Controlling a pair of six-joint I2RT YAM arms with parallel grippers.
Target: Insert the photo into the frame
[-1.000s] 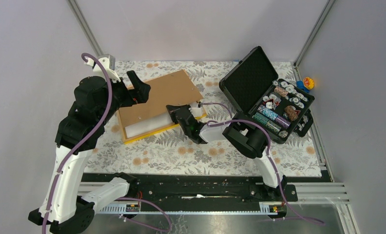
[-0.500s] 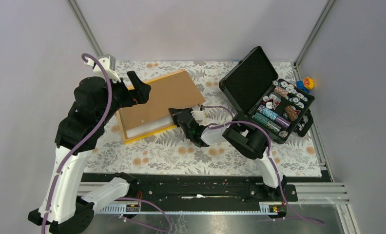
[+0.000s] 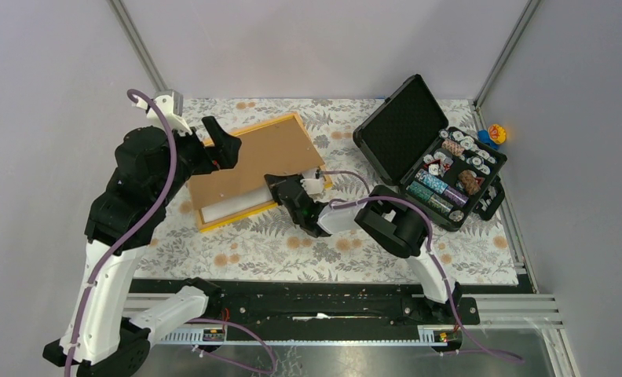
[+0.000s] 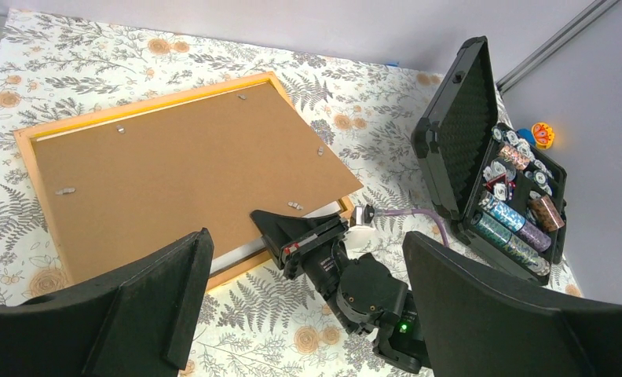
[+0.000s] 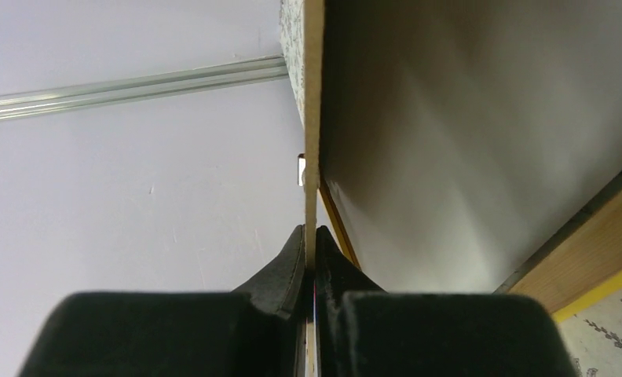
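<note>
**At the frame's near right corner: board pinched, left pincer spread**

Left of centre in the overhead view, the orange-yellow frame (image 3: 237, 217) lies flat on the floral cloth (image 3: 276, 243). The brown backing board (image 3: 253, 161) lies skewed over it. The photo (image 3: 231, 205) shows only as a white strip inside the frame's near edge. The right gripper (image 3: 276, 183) is pressed together on the board's thin edge. The left gripper (image 3: 223, 143) hangs spread above the frame's upper left. An open black chip case (image 3: 406, 129) stands at right.
</note>
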